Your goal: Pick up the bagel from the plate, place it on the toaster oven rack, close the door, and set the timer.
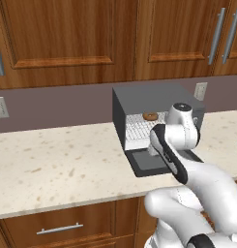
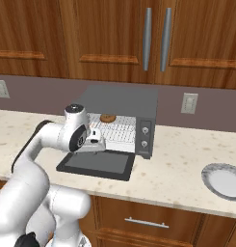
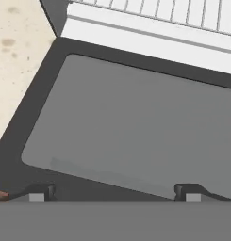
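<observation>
The bagel [image 1: 150, 116] [image 2: 108, 118] lies on the toaster oven rack [image 1: 138, 130] [image 2: 117, 133] [image 3: 159, 10], toward the back of the dark grey toaster oven [image 1: 149, 95] [image 2: 124, 99]. The door [image 1: 150, 163] [image 2: 98, 163] [image 3: 136, 127] is folded down flat over the counter. My gripper [image 2: 97, 140] [image 3: 114, 191] hovers just above the door's window pane, pointing down at it. Its jaws are open with nothing between them. The plate [image 2: 224, 181] sits bare on the counter, to the right of the oven.
Two knobs [image 2: 145, 136] sit on the oven's front right panel. Wall outlets [image 2: 189, 102] [image 1: 0, 107] are on the backsplash. Wooden upper cabinets hang above. Beige counter [image 1: 57, 164] stretches left of the oven, and drawers [image 1: 59, 228] lie below its front edge.
</observation>
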{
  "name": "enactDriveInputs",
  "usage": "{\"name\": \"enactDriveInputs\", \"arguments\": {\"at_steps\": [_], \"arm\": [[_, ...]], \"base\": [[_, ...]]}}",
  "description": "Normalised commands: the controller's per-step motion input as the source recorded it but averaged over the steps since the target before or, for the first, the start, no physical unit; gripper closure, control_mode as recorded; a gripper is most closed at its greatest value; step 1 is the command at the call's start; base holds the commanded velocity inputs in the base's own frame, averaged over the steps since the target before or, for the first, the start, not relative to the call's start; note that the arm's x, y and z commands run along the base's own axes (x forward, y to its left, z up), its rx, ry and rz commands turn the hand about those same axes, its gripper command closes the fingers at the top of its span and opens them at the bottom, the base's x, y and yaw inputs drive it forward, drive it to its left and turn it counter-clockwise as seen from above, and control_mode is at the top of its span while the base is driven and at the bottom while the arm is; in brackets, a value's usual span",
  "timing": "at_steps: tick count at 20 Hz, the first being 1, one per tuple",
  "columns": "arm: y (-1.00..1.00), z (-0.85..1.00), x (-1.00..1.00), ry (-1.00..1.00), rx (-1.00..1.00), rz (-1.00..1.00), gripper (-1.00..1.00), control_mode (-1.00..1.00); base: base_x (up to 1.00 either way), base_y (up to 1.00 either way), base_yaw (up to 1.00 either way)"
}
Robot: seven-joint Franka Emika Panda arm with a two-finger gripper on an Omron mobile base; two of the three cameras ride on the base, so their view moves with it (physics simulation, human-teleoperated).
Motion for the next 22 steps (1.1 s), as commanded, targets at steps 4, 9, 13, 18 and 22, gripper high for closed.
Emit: {"name": "enactDriveInputs", "arguments": {"at_steps": [4,9,13,18,22], "arm": [[0.76,0.28,-0.86,0.00,-0.19,0.07,-1.00,-1.00],[0.63,0.01,-0.66,0.00,-0.22,0.06,-1.00,-1.00],[0.39,0.00,-0.21,0.00,-0.16,0.03,-1.00,-1.00],[0.11,0.00,0.14,0.00,-0.09,0.02,-1.00,-1.00],[0.00,-0.23,0.32,0.00,-0.12,0.00,-1.00,-1.00]], "base": [[0.00,0.00,0.00],[0.00,0.00,0.00],[0.00,0.00,0.00],[0.00,0.00,0.00],[0.00,0.00,0.00]]}}
